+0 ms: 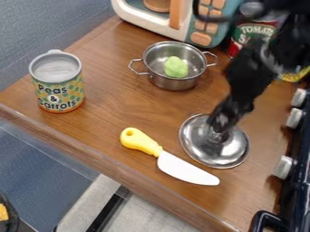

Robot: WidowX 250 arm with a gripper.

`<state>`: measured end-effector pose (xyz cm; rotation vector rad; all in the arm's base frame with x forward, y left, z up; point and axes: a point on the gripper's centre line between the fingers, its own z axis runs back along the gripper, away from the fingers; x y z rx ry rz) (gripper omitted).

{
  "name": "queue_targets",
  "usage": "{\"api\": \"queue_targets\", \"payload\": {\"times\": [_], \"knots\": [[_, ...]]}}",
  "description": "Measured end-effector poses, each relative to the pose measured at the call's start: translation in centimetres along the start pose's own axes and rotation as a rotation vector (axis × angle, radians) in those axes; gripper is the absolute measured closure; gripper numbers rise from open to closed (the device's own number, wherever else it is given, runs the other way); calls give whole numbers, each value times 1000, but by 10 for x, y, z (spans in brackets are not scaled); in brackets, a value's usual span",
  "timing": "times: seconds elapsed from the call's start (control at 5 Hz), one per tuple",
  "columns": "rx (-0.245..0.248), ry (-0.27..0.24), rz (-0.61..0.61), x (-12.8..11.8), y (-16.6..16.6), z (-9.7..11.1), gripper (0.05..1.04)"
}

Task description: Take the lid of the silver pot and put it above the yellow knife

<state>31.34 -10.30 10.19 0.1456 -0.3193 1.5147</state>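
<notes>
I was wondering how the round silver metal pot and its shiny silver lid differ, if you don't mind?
The silver pot is deep, with two wire side handles; the silver lid is shallow. The pot holds a lumpy light-green object, while the lid lies beside the yellow-handled, white-bladed knife, with the black gripper over its middle. Both are round, shiny and silver.

Yellow handle (140, 140), white blade (185, 170)

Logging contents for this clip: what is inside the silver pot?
The silver pot stands uncovered, holding one lumpy, pale green item, too indistinct to name. The patch of pot floor beneath that item is covered and can't be seen.
</notes>
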Motion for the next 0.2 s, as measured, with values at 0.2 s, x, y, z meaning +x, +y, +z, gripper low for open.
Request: {"api": "queue_targets", "payload": {"times": [0.2], "knots": [[-37, 28, 13, 20, -3, 16, 84]]}}
